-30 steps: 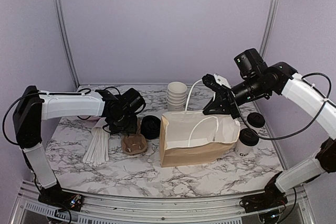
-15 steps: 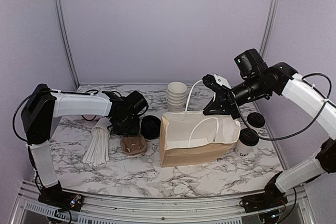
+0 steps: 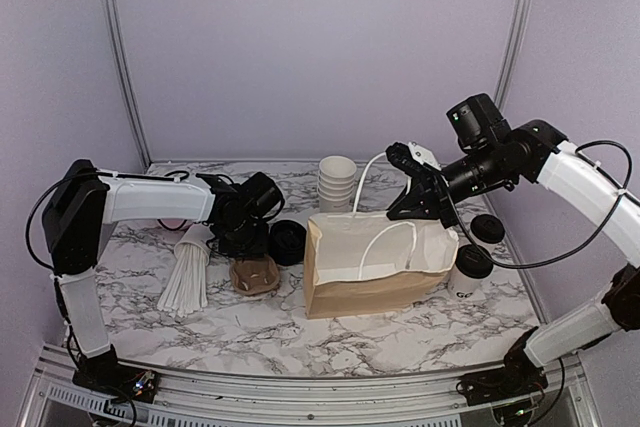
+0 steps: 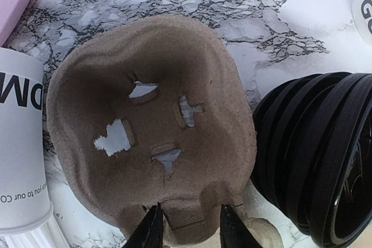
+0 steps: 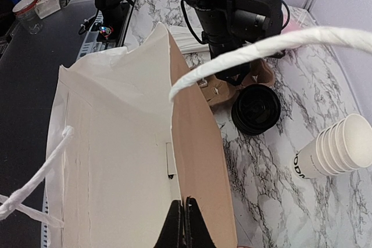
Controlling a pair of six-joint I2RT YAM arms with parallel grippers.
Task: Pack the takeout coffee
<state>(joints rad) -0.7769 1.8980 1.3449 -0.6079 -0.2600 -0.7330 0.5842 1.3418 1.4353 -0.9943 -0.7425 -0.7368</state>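
Table (image 3: 250, 332): white marble, dark grey veining.
Bag (image 3: 365, 297): kraft brown outside, white lining, white twisted-paper handles.
Takeout coffee cup (image 3: 466, 285), right of bag: white, black lettering, black lid.
Lid stack (image 3: 287, 242), left of bag: glossy black.
Cup carrier (image 3: 255, 275), left of bag: dull tan-brown pulp.
Lidless cup stack (image 3: 337, 185), behind bag: white, black print.
Straws (image 3: 185, 282), far left of bag: white.
Walls (image 3: 300, 47): pale lilac.

The top external camera looks down from high behind the arm bases over the whole marble table (image 3: 250, 332). The left wrist camera sits close above the cardboard carrier (image 4: 151, 114), at the brown bag's (image 3: 375, 267) 9 o'clock. The right wrist camera looks down into the bag, carrier at 2 o'clock.
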